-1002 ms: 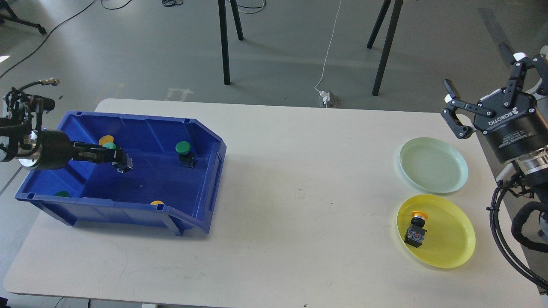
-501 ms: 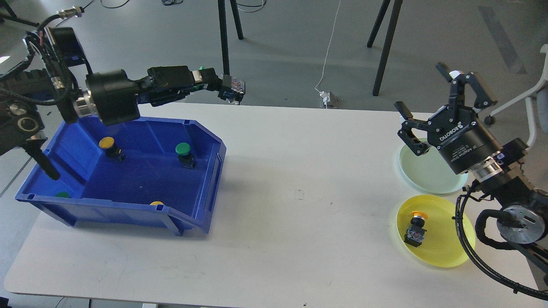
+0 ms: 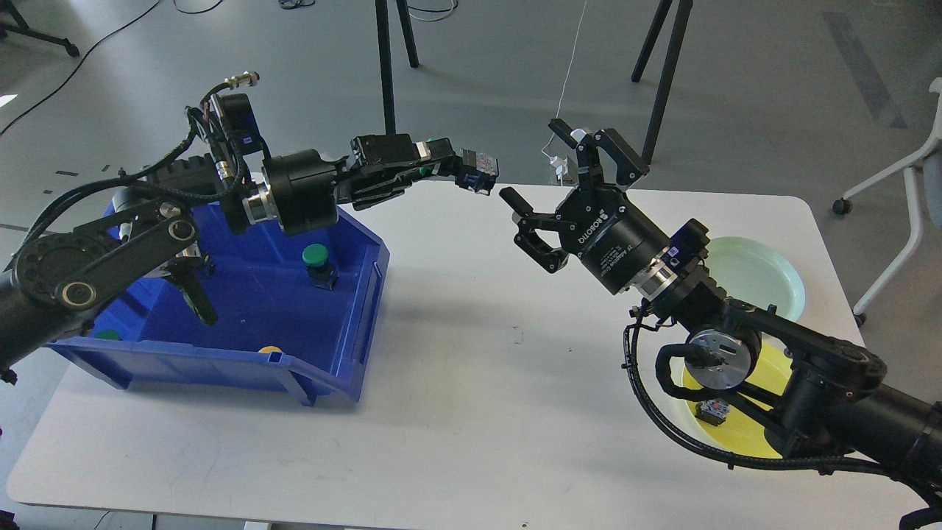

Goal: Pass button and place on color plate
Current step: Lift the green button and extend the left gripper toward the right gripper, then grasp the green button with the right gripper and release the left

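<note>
Nearest to me, the white table (image 3: 456, 412) is lying bare across its front strip, from the left corner to the middle, giving wide open room there; on the right my right arm is crossing low over the yellow plate (image 3: 743, 434), which is sitting close to the table's right front edge, and hiding much of it; a small dark button unit (image 3: 712, 411) is lying on that plate, half covered by the arm's cable. Just behind it the pale green plate (image 3: 765, 265) is sitting near the right edge, partly hidden by my wrist. On the left the blue bin (image 3: 346, 324) is resting with its front lip well back from the table edge; inside it a green-capped button (image 3: 316, 258) is standing upright near the right wall, and a yellow cap (image 3: 269, 350) and a green cap (image 3: 107, 334) are peeking over the front rim. Between bin and plates the table's middle is staying bare. Higher up, above the far half of the table, my right gripper (image 3: 548, 177) is hanging with its fingers spread wide, holding nothing. My left gripper (image 3: 449, 165) is reaching rightward over the bin's far corner, pinching the green button (image 3: 475, 168) at its fingertips; the button's body is pointing toward the right gripper, near it but not touching.
</note>
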